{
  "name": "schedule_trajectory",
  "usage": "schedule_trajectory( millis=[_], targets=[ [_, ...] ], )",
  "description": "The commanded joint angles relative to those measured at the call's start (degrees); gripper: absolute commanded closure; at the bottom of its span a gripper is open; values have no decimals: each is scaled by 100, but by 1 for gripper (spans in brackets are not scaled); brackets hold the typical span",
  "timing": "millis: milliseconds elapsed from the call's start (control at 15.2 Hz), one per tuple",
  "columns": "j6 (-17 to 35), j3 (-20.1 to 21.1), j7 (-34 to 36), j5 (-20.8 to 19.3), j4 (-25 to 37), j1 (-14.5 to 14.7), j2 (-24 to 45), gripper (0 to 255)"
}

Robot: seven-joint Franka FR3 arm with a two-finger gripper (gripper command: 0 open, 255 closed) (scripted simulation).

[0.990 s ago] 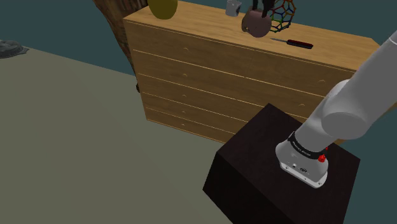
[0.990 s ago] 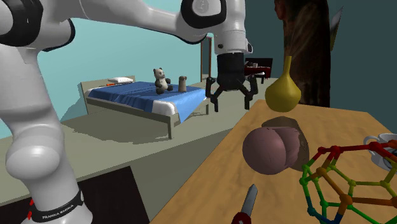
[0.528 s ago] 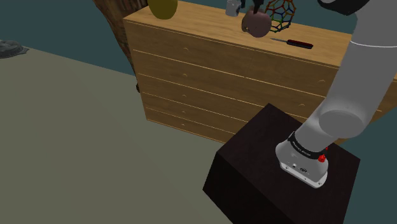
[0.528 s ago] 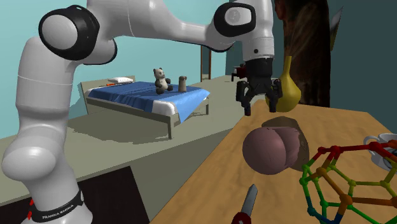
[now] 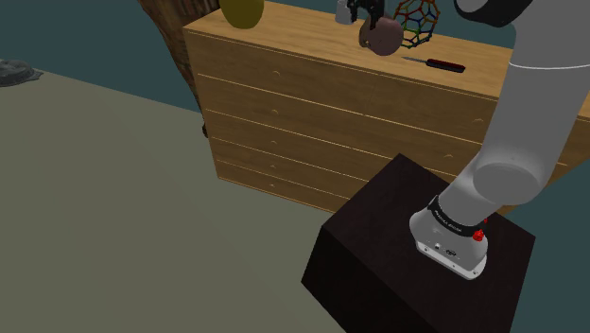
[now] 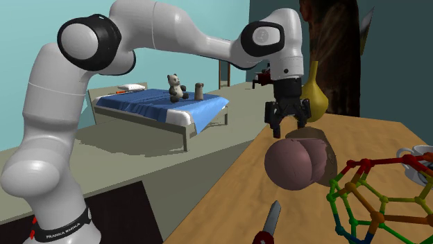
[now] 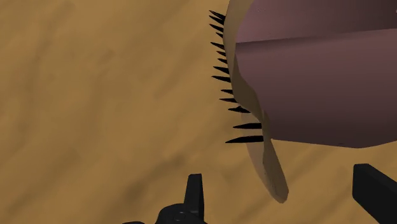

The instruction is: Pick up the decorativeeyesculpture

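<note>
The eye sculpture (image 6: 300,161) is a rounded mauve-brown lump on the wooden dresser top (image 6: 375,135); it also shows in the shoulder view (image 5: 380,36). In the wrist view the sculpture (image 7: 318,76) has a tan rim and black lash spikes. My black gripper (image 6: 287,123) hangs open just above the sculpture's far side, fingers apart and touching nothing. In the shoulder view the gripper (image 5: 365,13) sits right above the sculpture. Seen from the wrist, the sculpture's tan edge lies between the spread fingertips (image 7: 194,191).
On the dresser a multicoloured wire polyhedron (image 6: 378,201) stands beside the sculpture, a red-handled screwdriver (image 5: 435,63) lies nearby, a yellow vase (image 6: 310,97) stands behind, and a cup (image 5: 344,11) is close. A bed (image 6: 163,107) stands across the room.
The gripper has moved across from the dresser's edge toward the sculpture and come down, now hanging just above it. Its fingers stay apart.
</note>
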Motion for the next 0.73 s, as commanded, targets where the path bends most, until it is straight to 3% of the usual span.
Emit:
schedule_trajectory(
  millis=[0,66,132,660],
  targets=[
    [122,2,19,-7,-128,8,-7,0],
    [121,2,19,-6,-125,8,-5,0],
    [124,2,16,-4,-124,4,0,255],
    [128,2,16,-4,-128,5,-1,255]
  ],
)
